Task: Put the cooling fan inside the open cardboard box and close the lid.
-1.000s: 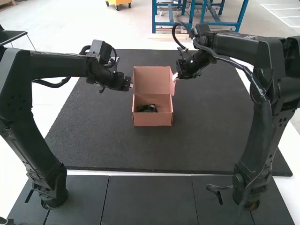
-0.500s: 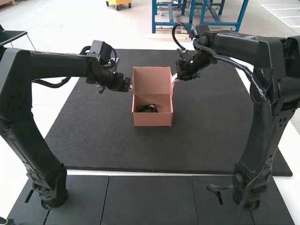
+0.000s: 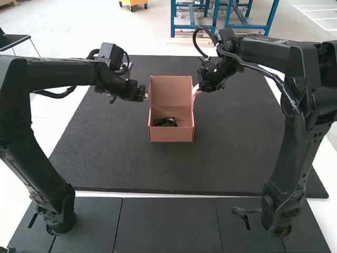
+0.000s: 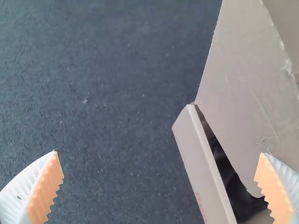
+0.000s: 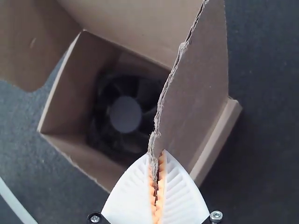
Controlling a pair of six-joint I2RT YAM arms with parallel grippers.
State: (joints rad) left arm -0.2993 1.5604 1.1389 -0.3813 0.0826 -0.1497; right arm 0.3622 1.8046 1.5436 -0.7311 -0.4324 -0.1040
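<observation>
Cardboard box (image 3: 171,118) sits open-topped at the middle of a dark mat (image 3: 105,153) on the white surface (image 3: 52,118), its long axis running from 9 to 3 o'clock in the high view. Its lid (image 3: 171,90) stands upright along the 12 o'clock wall, the inner face turned toward 6 o'clock. The cooling fan (image 3: 166,122) lies flat on the box floor. In the right wrist view the black fan (image 5: 124,114) shows its round hub facing straight up through the open top, so its spin axis is vertical and its broad face is level. The fan has no clear long side that I can make out. The right hand (image 3: 199,87) hangs at about 1 o'clock from the box. Its ribbed white fingers (image 5: 135,196) are pressed together on the torn edge of the side flap (image 5: 196,93), which rises upright between the orange pads. The left hand (image 3: 139,94) is at about 10 o'clock from the box, just beside the lid's left edge. Its fingers (image 4: 32,191) are spread wide and grip nothing. Between them lie bare mat on one side and the box's outer wall and a narrow flap (image 4: 198,163) on the other. Whether it touches the cardboard I cannot tell.
</observation>
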